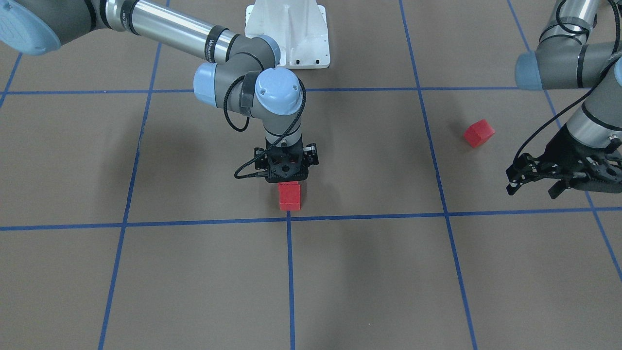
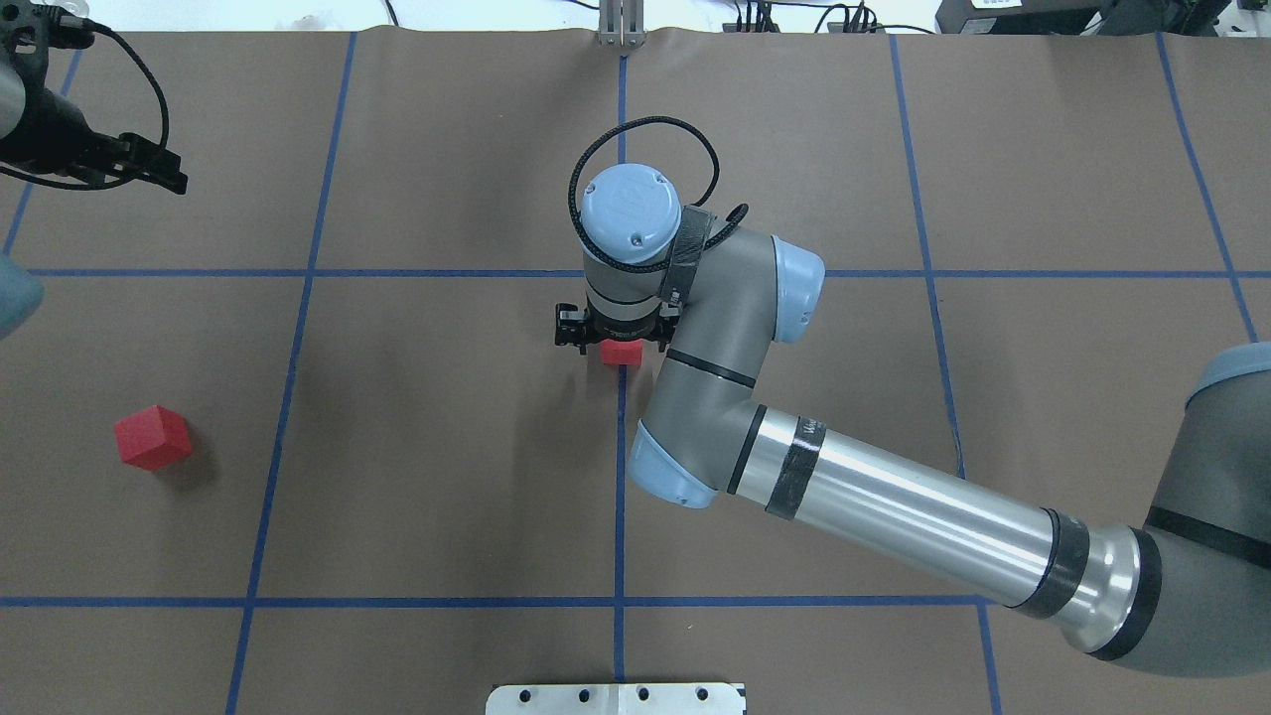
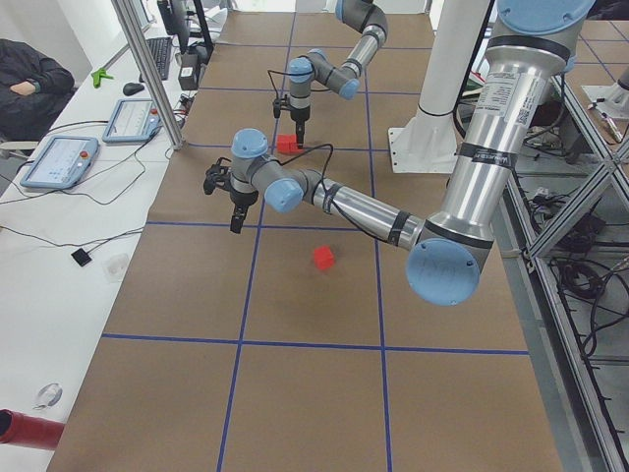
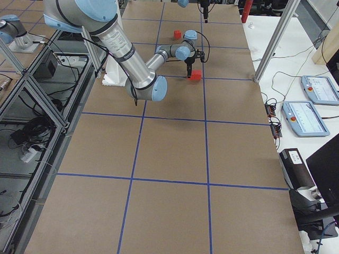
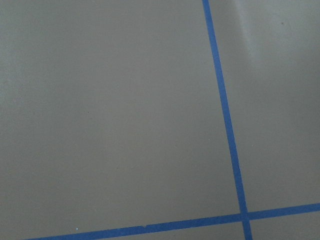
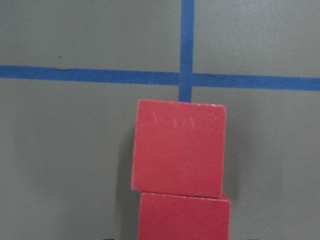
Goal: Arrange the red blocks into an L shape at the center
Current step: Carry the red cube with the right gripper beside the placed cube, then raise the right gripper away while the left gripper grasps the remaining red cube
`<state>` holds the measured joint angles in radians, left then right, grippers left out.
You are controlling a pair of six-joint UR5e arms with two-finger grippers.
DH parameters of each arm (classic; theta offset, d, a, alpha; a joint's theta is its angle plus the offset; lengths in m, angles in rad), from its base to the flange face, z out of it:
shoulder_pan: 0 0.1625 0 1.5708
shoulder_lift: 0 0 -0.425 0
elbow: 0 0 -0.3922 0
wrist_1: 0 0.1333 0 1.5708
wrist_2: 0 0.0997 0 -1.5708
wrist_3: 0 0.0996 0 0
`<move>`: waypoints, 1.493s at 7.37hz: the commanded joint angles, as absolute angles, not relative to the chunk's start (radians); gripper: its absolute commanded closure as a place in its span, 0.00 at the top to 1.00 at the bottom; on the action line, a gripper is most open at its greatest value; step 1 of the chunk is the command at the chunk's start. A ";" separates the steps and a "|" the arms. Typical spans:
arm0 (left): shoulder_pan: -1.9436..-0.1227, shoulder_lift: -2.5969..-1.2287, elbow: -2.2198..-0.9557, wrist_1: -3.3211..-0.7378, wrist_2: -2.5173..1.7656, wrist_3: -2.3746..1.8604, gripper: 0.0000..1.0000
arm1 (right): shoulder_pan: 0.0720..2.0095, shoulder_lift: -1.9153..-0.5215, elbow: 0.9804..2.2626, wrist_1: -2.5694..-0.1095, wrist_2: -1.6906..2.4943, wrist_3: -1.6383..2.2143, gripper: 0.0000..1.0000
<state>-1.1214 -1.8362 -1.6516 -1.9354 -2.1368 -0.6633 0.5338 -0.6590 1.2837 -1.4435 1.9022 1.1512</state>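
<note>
Red blocks (image 1: 289, 196) are where the action is, and right above them hangs the right gripper (image 1: 286, 171), pointing straight down over the rear block (image 6: 184, 218) of a two-cube row. The gripper is open, not clamped on that cube, merely standing over it. Out from there, the front block (image 6: 177, 147) sits flush against the rear one, its far edge just short of the center (image 6: 187, 79), where the blue tape lines cross (the row runs along one tape line, back toward the robot). So the long leg of the L looks done, or very nearly. Wider now: the third block (image 1: 478, 132) sits alone, skewed to the grid, well apart from the pair on the robot's left side. Near it hovers the left gripper (image 1: 532, 191), fingers spread and carrying nothing. What's left, as I read it: fetch that stray cube and set it square against one end of the row to make the foot.
</note>
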 commanded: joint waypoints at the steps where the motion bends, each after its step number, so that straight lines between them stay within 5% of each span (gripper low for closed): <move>1: -1.123 -1.829 -1.660 -1.936 -2.137 -0.682 1.00 | 0.554 -0.647 1.298 -1.445 1.910 1.154 0.99; 6: -1.015 -1.567 -1.850 -1.986 -2.070 -1.044 1.00 | 0.736 -0.848 1.509 -1.457 2.005 1.021 0.99; 11: -0.741 -1.438 -1.880 -2.106 -1.841 -1.310 1.00 | 0.882 -0.936 1.539 -1.447 2.150 0.848 0.99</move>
<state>-0.7635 -1.4747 -1.8612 -2.0987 -1.8600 -1.3067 0.8626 -0.9249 1.5375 -1.4489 2.1207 0.8697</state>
